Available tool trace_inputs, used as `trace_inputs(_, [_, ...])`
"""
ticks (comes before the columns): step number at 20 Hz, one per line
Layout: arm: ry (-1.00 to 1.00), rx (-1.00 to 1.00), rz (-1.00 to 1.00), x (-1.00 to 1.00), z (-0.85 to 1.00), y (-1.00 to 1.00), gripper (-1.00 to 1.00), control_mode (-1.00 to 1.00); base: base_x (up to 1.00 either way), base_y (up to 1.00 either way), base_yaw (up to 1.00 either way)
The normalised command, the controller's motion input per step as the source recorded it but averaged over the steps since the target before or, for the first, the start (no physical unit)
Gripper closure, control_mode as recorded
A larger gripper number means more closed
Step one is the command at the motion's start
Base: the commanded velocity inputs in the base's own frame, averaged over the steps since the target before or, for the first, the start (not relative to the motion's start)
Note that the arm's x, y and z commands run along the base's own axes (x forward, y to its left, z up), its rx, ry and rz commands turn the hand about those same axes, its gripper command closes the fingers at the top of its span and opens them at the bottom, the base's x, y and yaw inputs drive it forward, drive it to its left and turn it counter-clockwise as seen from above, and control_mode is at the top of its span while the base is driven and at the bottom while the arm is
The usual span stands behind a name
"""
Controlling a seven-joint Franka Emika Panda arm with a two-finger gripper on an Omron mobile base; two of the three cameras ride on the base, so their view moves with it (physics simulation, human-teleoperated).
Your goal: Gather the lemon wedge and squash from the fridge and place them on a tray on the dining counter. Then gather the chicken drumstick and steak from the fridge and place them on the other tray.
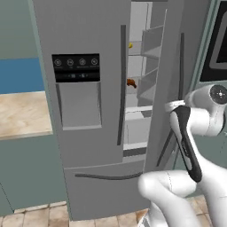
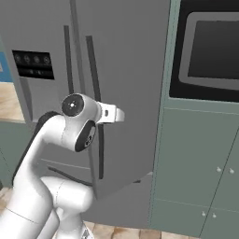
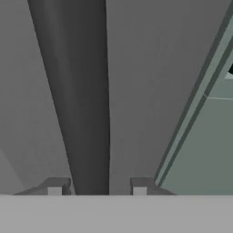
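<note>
Fridge [image 1: 88, 111], grey, French-door type; its right door [image 1: 166, 80] stands ajar, and I see white shelves inside. Beside it, a green cabinet column [image 2: 200, 163] carries a dark oven [image 2: 210, 46]. On the door's outer face runs the long dark handle [image 3: 84, 100]. My gripper [image 3: 97, 185] straddles this bar, one fingertip [image 3: 54, 187] on each side, spread with slight gaps, not pinching. Inside, near the shelf edges, I note a small yellow item, probably the lemon wedge [image 1: 130, 45], and below it an orange-brown item [image 1: 131, 83], too small to identify.

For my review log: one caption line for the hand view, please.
Gripper straddling the dark fridge door handle, fingers either side, grey door behind.
</note>
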Motion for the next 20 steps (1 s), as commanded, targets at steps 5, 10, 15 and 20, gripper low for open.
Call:
trace_inputs(5, [-0.09,0.00,-0.01,-0.72,0.02,0.00,-1.00,-1.00,0.00,0.00,0.00])
trace_inputs(10, [-0.03,-0.02,-0.03,-0.91,0.20,0.29,-1.00,-1.00,0.00,0.00,0.00])
trace_inputs(15, [0.00,-0.10,-0.01,-0.62,0.20,0.78,-1.00,-1.00,0.00,0.00,0.00])
trace_inputs(20, [0.06,-0.16,0.00,-0.11,0.06,1.00,-1.00,-1.00,0.00,0.00,0.00])
